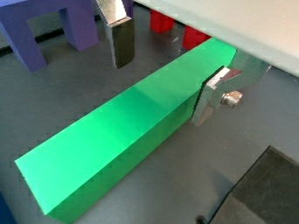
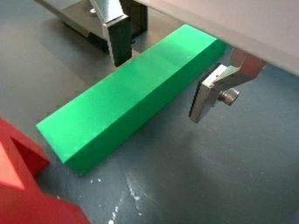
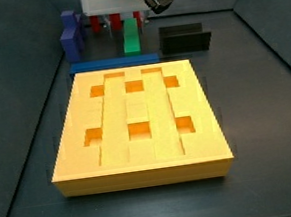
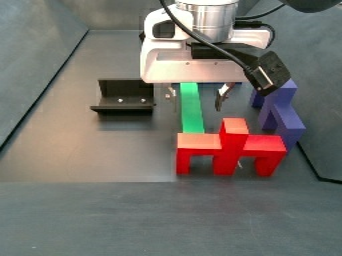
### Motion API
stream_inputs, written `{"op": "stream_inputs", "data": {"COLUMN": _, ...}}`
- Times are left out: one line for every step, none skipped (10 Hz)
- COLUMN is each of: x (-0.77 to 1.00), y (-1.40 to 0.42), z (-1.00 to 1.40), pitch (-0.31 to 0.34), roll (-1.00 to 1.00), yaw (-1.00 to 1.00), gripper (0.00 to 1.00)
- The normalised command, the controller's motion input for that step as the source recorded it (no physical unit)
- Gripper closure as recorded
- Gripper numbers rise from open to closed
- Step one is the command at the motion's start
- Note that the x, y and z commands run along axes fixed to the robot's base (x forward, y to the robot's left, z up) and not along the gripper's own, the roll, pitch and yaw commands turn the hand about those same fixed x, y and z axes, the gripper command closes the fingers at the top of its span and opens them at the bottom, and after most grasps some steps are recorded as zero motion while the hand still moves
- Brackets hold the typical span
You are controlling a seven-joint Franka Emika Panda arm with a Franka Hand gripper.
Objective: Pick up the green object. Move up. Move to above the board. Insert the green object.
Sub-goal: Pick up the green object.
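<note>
The green object [image 1: 117, 131] is a long bright-green bar lying flat on the dark floor; it also shows in the other wrist view [image 2: 122, 101] and in both side views [image 3: 131, 39] [image 4: 191, 115]. My gripper [image 1: 163, 74] [image 2: 162, 74] is open and straddles the middle of the bar, one silver finger on each long side. A wide gap shows between the fingers [image 2: 119, 44]. In a side view my gripper [image 4: 197, 95] is low over the bar's middle. The orange-yellow board [image 3: 136, 122] lies well apart from the bar, nearer that camera.
A red branched piece [image 4: 230, 150] stands at one end of the bar. A purple piece [image 4: 281, 110] stands beside the bar. The black fixture [image 4: 120, 98] is on the bar's other side. A flat blue bar [image 3: 102, 64] lies between the board and the pieces.
</note>
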Motion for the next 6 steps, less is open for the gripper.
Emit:
{"op": "stream_inputs", "data": {"x": 0.00, "y": 0.00, "z": -0.10, "pitch": -0.201, "roll": -0.32, "yaw": -0.30, "gripper": 0.00}}
{"op": "stream_inputs", "data": {"x": 0.00, "y": 0.00, "z": -0.14, "pitch": -0.210, "roll": -0.31, "yaw": -0.28, "gripper": 0.00}}
{"op": "stream_inputs", "data": {"x": 0.00, "y": 0.00, "z": -0.21, "pitch": -0.180, "roll": -0.25, "yaw": -0.07, "gripper": 0.00}}
{"op": "stream_inputs", "data": {"x": 0.00, "y": -0.10, "z": -0.18, "pitch": -0.113, "roll": -0.13, "yaw": 0.00, "gripper": 0.00}}
{"op": "stream_inputs", "data": {"x": 0.00, "y": -0.06, "z": -0.23, "pitch": -0.069, "roll": -0.05, "yaw": 0.00, "gripper": 0.00}}
{"op": "stream_inputs", "data": {"x": -0.05, "y": 0.00, "z": -0.15, "pitch": -0.043, "roll": 0.01, "yaw": 0.06, "gripper": 0.00}}
